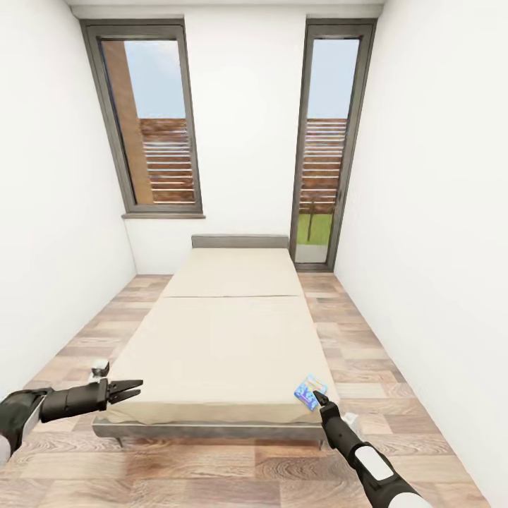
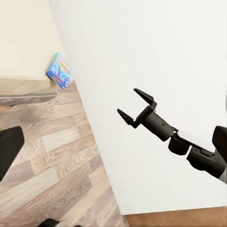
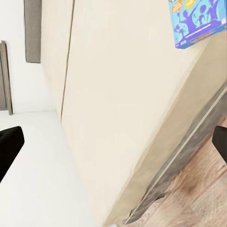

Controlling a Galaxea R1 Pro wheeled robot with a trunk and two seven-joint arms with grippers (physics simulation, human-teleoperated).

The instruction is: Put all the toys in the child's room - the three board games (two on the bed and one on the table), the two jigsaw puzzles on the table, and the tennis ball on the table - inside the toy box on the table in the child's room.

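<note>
Blue cardboard, the small board game sits tilted at the bed's near right corner, beside the right gripper. Light, stiff, slick-faced (best held across an edge). Left gripper hangs spread, empty.

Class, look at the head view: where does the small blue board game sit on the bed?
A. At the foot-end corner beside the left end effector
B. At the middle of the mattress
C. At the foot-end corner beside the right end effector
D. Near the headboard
C: the blue board game sits at the bed's foot-end corner, right by the right end effector.
</note>
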